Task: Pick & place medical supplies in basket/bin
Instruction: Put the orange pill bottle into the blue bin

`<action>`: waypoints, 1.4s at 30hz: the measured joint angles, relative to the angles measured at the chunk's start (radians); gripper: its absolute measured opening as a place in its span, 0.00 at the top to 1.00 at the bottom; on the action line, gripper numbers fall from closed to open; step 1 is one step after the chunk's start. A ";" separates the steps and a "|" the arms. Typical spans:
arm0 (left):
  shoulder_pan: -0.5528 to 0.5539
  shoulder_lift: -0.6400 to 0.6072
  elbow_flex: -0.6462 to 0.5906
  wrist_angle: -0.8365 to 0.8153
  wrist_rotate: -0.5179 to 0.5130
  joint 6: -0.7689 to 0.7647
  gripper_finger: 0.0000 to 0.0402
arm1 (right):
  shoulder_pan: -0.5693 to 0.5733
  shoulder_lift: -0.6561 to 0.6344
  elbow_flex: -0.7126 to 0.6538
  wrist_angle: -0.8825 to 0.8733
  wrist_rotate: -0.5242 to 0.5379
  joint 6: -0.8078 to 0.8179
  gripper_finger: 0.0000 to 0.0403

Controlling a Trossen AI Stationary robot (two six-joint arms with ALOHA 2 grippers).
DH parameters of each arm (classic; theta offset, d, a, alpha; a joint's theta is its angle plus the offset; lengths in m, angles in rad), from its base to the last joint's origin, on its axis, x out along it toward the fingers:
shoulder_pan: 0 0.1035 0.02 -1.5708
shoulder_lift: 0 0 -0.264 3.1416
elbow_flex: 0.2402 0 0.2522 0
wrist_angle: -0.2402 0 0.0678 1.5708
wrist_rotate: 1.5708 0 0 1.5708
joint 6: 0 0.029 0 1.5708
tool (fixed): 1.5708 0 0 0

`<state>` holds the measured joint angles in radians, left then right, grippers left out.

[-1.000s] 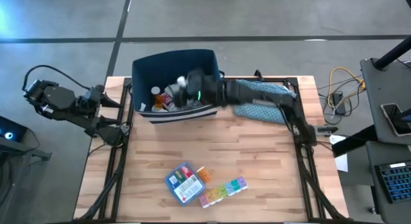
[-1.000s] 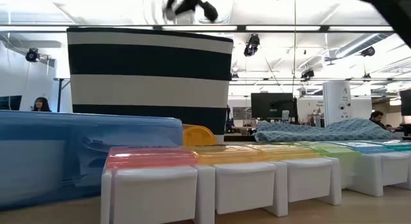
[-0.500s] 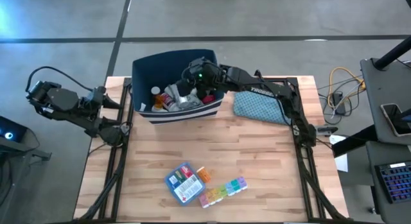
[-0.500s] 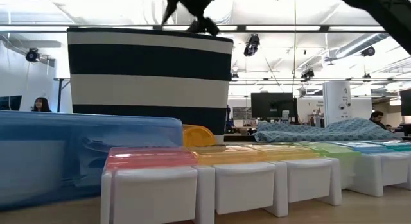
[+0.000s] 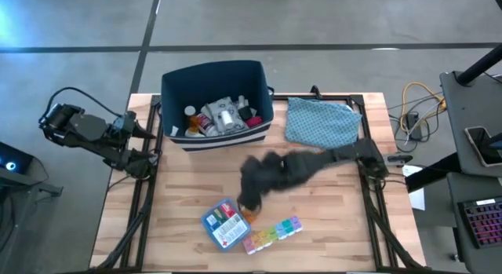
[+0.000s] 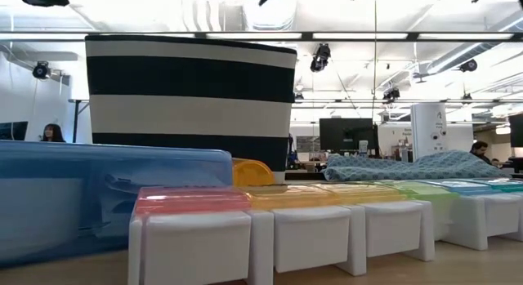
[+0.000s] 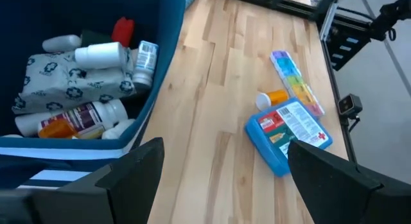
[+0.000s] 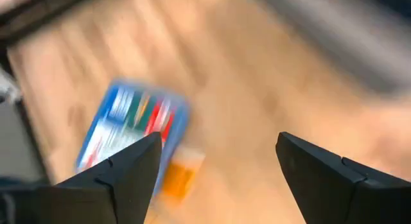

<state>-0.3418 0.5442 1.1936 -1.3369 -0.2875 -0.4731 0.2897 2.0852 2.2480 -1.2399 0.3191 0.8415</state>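
Note:
The navy bin [image 5: 174, 84] stands at the table's far side and holds several supplies, among them white bottles and a wipes packet [image 7: 70, 83]. On the near part of the table lie the blue first-aid pouch [image 5: 223, 224], an orange pill bottle [image 5: 249, 215] and the rainbow pill organizer [image 5: 274, 232]. My right gripper [image 5: 249, 197] hangs open and blurred above the table's middle, just beyond the orange bottle [image 8: 180, 176], with nothing between its fingers. My left gripper [image 5: 140, 129] waits open at the table's left edge, beside the bin.
A teal patterned cloth pouch [image 5: 323, 122] lies at the far right of the table. Bare wood shows left of the first-aid pouch and between the bin and the near items. Black frame rails [image 5: 145, 188] run along both side edges.
My right gripper has opened over the bin, then swung out of it toward the near edge and down, ending above the table's middle by the orange bottle. A white supply now lies in the bin where the gripper was.

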 joint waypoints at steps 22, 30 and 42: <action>0.000 0.000 -0.004 0.010 0.000 0.000 0.23 | 0.093 0.070 -0.567 0.567 -0.116 0.515 0.28; 0.000 0.000 -0.004 0.009 -0.001 0.000 0.23 | 0.076 0.144 -0.524 0.508 -0.111 0.502 0.28; 0.000 0.000 -0.004 0.009 -0.003 0.022 0.23 | 0.070 0.165 -0.520 0.410 -0.138 0.528 0.31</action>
<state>-0.3420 0.5442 1.1892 -1.3277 -0.2901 -0.4515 0.3593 2.2501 1.7279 -0.8298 0.1806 1.3698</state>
